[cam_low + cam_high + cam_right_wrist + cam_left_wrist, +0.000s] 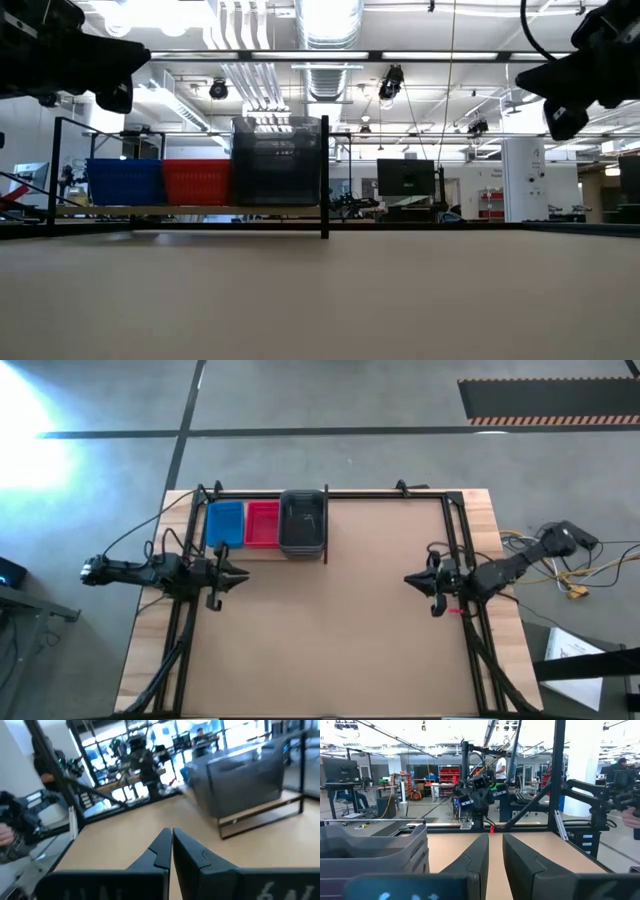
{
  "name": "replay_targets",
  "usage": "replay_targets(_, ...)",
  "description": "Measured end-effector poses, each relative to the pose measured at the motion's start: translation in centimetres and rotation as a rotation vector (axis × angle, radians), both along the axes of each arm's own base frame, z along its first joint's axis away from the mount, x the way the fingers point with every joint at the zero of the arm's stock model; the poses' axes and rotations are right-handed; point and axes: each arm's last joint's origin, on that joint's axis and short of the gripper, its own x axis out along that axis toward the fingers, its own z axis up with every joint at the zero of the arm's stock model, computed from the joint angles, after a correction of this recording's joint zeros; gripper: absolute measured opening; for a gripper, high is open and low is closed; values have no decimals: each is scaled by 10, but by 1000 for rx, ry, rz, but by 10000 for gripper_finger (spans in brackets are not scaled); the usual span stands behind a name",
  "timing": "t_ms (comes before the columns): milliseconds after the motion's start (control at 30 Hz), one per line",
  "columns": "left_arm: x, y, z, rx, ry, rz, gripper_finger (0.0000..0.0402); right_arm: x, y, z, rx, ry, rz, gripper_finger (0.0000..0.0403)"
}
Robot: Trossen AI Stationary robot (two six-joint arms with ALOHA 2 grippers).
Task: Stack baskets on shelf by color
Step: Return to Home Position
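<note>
High view | blue baskets [225,525], red baskets [262,524] and taller dark grey baskets [302,522] stand side by side on shelf [190,210], grey against its end upright | left gripper [238,573] just beside shelf, fingers narrowly apart, empty | right gripper [412,581] near table [330,640] right edge, fingers closed together, empty

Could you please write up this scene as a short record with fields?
shelf: far left part of the table, carrying three stacks side by side
blue baskets: left end
red baskets: middle
grey baskets: right end, beside the divider; tallest stack
left gripper: raised, near the shelf, jaws slightly apart, empty
right gripper: raised at the table's right side, jaws shut, empty
</note>
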Motion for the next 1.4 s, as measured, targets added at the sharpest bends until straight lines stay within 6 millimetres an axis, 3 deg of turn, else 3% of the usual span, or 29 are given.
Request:
replay_targets(467,2,0,-3,-5,26,2,40,-1,-42,10,-126,-114,75,9)
replay_targets(1400,10,-1,-18,22,197,6,40,2,-44,-11,-81,104,92,9)
